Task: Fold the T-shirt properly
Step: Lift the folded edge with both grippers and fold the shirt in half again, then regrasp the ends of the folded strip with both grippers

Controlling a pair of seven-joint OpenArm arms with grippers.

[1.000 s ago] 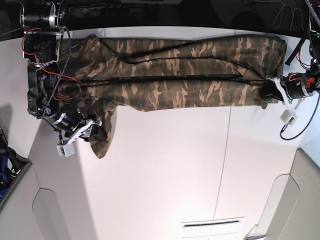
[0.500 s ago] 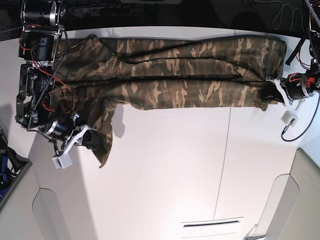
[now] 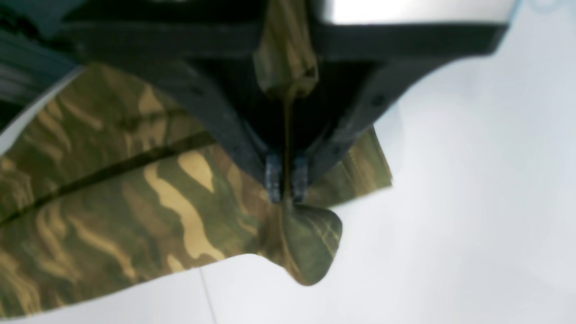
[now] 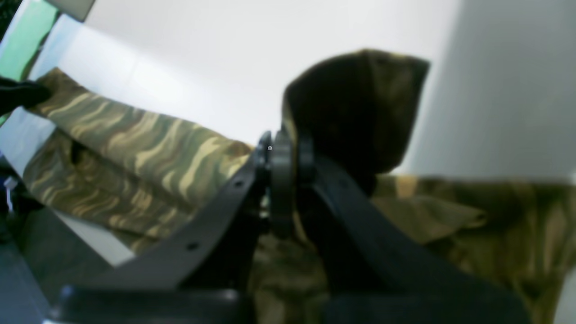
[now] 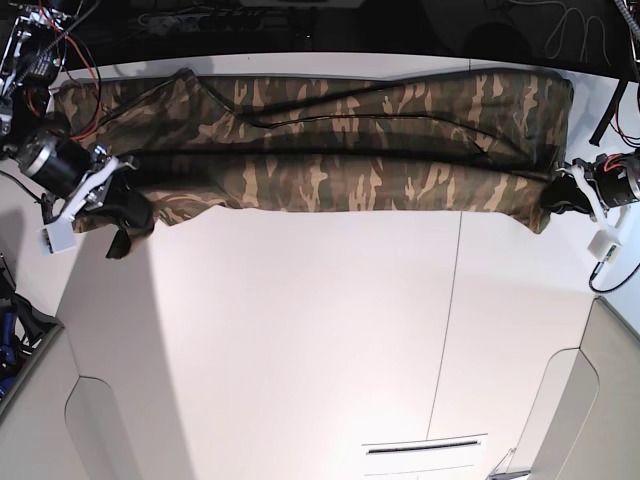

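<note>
The camouflage T-shirt (image 5: 320,150) lies folded into a long band, stretched taut across the far part of the white table (image 5: 320,330). My left gripper (image 5: 553,195), on the base view's right, is shut on the shirt's right end. In the left wrist view its fingertips (image 3: 273,177) pinch a cloth fold (image 3: 310,238) well above the table. My right gripper (image 5: 125,212), on the base view's left, is shut on the shirt's left end. In the right wrist view its fingers (image 4: 281,157) clamp a dark bunched corner (image 4: 355,108). The collar and label are hidden.
A dark strip with cables (image 5: 300,20) runs behind the table's back edge. A seam (image 5: 455,300) crosses the tabletop. A slot (image 5: 425,447) sits near the front edge. Grey rounded panels stand at the front left (image 5: 100,430) and front right (image 5: 590,400).
My right gripper has moved outward and toward the back, pulling the hanging left corner up so the shirt is drawn straight. My left gripper has shifted slightly outward, still holding the right end.
</note>
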